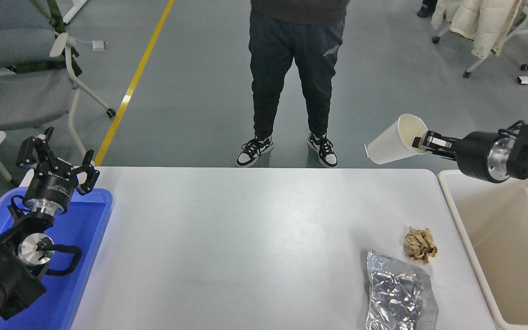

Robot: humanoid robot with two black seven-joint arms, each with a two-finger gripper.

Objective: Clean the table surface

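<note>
The white table surface (245, 238) fills the middle of the room as I see it, and I'll place everything by it; off its right end stands a beige bin (511, 256), and at its left end sits a blue tray (85, 256); the right gripper (422, 140) is up in the air beyond the table's far right corner, its fingers pinched on the rim of a white paper cup (392, 140), one inside the mouth and one outside; the cup hangs tilted, mouth toward the arm and base pointing left, clear of the tabletop; on the table's near right part lies a crumpled brown paper ball (420, 244), and just nearer than it, almost touching, a flattened silver foil bag (399, 295) reaching the near edge; the left gripper (57, 160) is parked over the far corner of the blue tray, fingers spread wide and holding nothing; a person (296, 78) in dark trousers stands just past the table's far edge.
</note>
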